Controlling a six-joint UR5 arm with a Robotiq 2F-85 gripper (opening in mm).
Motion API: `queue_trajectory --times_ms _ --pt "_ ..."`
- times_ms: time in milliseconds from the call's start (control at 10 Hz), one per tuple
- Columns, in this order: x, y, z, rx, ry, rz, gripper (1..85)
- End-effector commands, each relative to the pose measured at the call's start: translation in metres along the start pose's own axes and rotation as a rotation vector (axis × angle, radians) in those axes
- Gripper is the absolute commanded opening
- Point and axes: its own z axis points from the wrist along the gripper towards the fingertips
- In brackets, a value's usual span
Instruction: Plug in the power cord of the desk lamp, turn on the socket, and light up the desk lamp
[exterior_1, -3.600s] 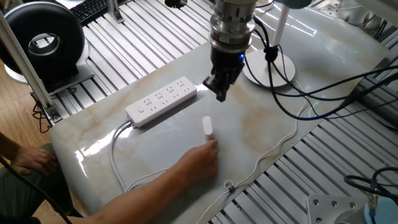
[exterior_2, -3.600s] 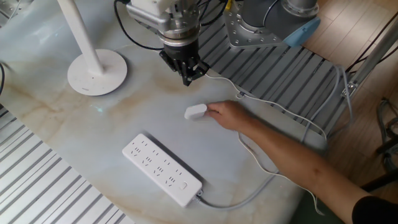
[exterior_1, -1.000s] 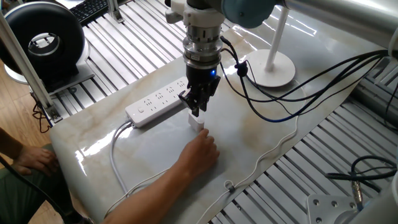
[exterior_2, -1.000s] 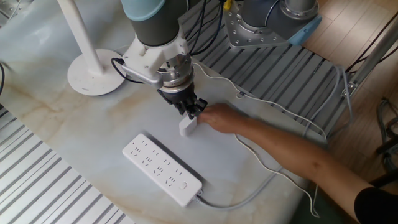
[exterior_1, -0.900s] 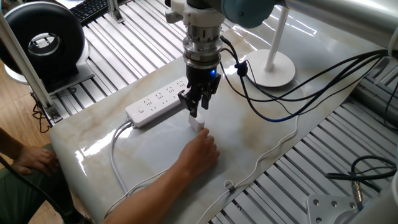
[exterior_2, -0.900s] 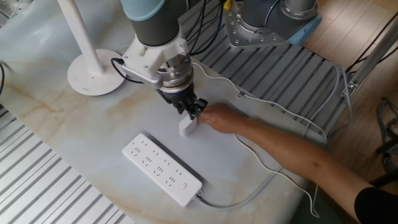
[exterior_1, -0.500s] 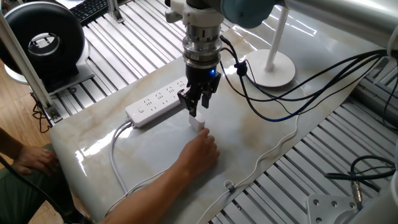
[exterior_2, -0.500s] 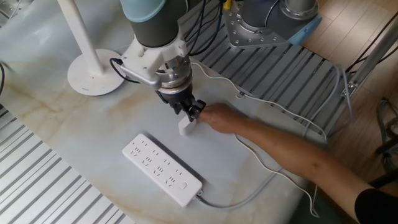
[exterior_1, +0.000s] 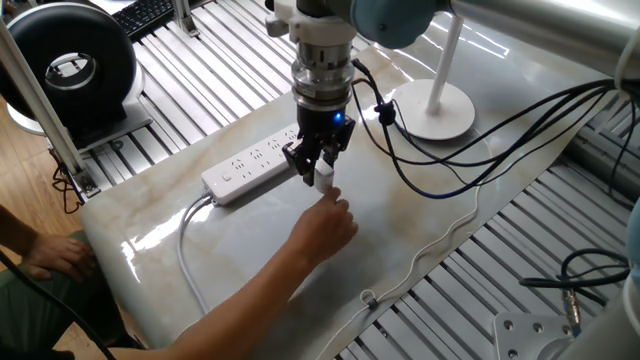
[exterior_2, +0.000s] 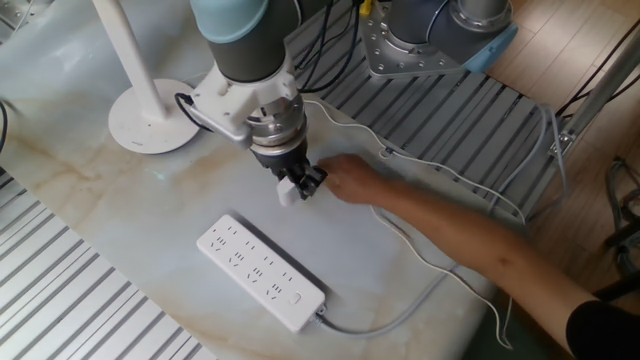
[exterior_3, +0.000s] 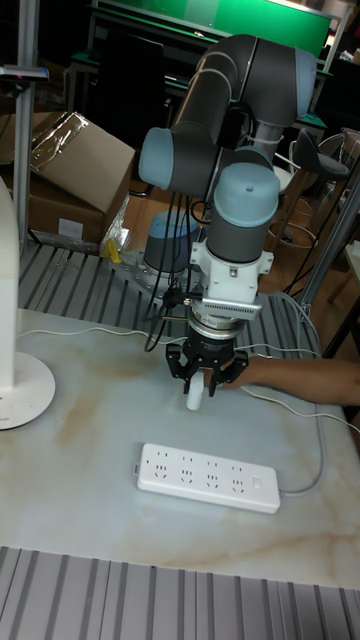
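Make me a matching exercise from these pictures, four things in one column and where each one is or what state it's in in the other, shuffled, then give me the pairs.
Things:
1. plug
2. power strip
3. desk lamp
4. person's hand

States or places:
A. lying flat on the table with nothing plugged into it
B. reaching in beside the claw
C. held by the person between the claw's open fingers, above the table
D. standing on its round base at the table's edge

Pairs: 1-C, 2-A, 3-D, 4-B
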Motion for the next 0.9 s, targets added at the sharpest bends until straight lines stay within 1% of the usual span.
queue_trajectory --times_ms 0,100,300,400,500,600,800 --pt "-0.0006 0.0005 -0.0006 -0.001 0.002 0.04 42.0" --pt "-0.0034 -0.0026 -0.0011 0.019 -0.005 0.069 25.0" --pt "-0.0033 -0.0025 -0.0014 0.017 -0.005 0.069 23.3" --pt "-0.004 -0.002 -0.0016 0.02 -0.005 0.092 18.3" --pt "-0.006 -0.0054 -0.0025 0.04 -0.012 0.108 6.0" --pt "-0.007 -0.0062 -0.0028 0.041 -0.015 0.108 1.0" --pt "-0.0069 -0.0044 -0.0051 0.026 -0.013 0.093 1.0"
